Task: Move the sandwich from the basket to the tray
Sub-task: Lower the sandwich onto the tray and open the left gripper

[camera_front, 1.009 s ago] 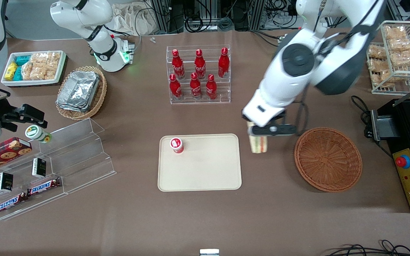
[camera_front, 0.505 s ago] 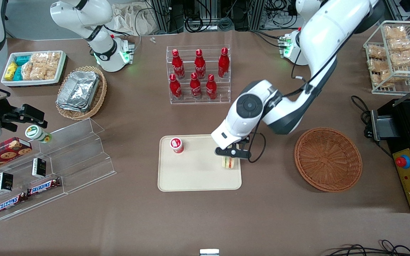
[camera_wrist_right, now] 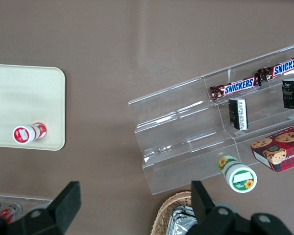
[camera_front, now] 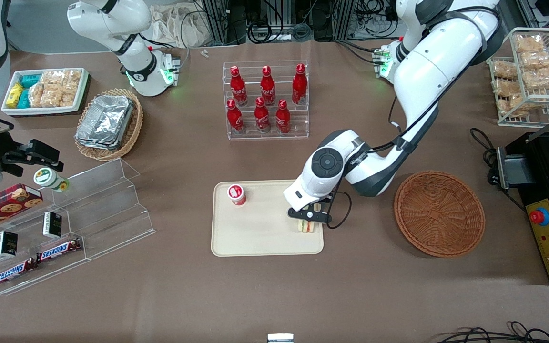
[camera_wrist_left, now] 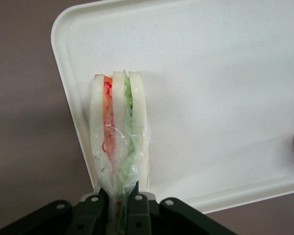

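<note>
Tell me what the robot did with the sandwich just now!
The gripper carried the sandwich from high above the table between the basket and the tray over to the tray, then lowered it near the tray's edge closest to the basket. It is still shut on the sandwich, not let go. The basket, the small red jar on the tray and everything else stayed put.

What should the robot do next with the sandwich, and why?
Probably open the gripper and let go. It is shut on the sandwich, which already sits over the tray, near the edge closest to the basket. The basket is empty, so only the release seems left.
</note>
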Robot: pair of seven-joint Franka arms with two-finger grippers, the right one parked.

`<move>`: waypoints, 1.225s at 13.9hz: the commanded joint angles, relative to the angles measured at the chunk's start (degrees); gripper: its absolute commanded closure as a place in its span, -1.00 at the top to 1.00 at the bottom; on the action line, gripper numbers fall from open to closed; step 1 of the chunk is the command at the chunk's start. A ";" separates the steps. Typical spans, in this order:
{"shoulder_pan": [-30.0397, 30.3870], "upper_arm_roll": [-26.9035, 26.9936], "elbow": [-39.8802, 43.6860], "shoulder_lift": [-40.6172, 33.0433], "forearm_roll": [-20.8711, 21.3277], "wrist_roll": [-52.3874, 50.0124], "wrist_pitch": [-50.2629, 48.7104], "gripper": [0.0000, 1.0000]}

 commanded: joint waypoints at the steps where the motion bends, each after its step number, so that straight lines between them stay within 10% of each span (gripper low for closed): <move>1: -0.39 -0.12 1.64 1.73 2.14 -3.24 0.30 -0.49; 2: -0.31 -0.12 1.64 1.56 2.14 -4.21 0.30 0.57; 3: -0.31 -0.12 1.64 1.21 2.05 -4.65 0.21 0.98; 10: 3.55 -1.09 1.21 -12.22 0.04 -4.50 -18.56 0.99; 17: 14.79 -1.44 1.38 -24.09 -13.40 14.21 -33.87 0.99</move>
